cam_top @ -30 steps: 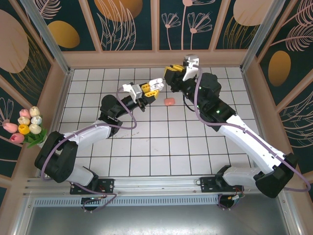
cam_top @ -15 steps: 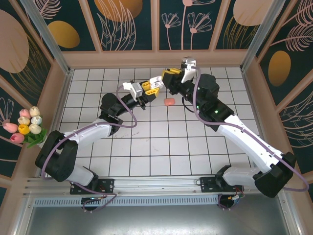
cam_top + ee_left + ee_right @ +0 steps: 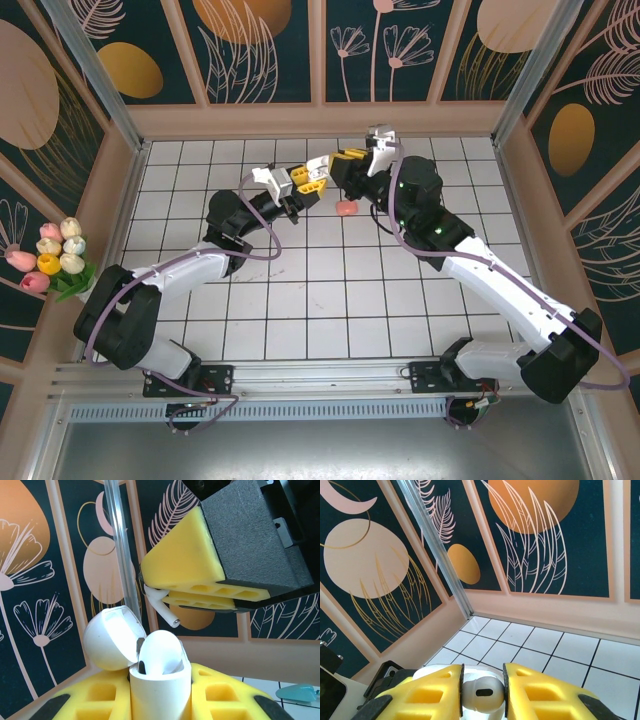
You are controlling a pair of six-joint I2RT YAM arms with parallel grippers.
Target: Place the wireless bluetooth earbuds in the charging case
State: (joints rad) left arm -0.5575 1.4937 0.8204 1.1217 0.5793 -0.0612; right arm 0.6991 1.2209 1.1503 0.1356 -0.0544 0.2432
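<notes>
1. The left pincer (image 3: 314, 176) is clamped tight on the white charging case (image 3: 160, 695), holding it upright with the lid swung open.
2. The right pincer (image 3: 482, 690) is closed partway on a white earbud (image 3: 162, 607), just above the case.
3. The earbud's stem slants down toward the open mouth, near it but not yet inside. The right arm must lower it.

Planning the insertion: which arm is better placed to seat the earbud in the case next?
Right. The right claw grips a white earbud just above the open charging case, which the left claw holds upright below.
</notes>
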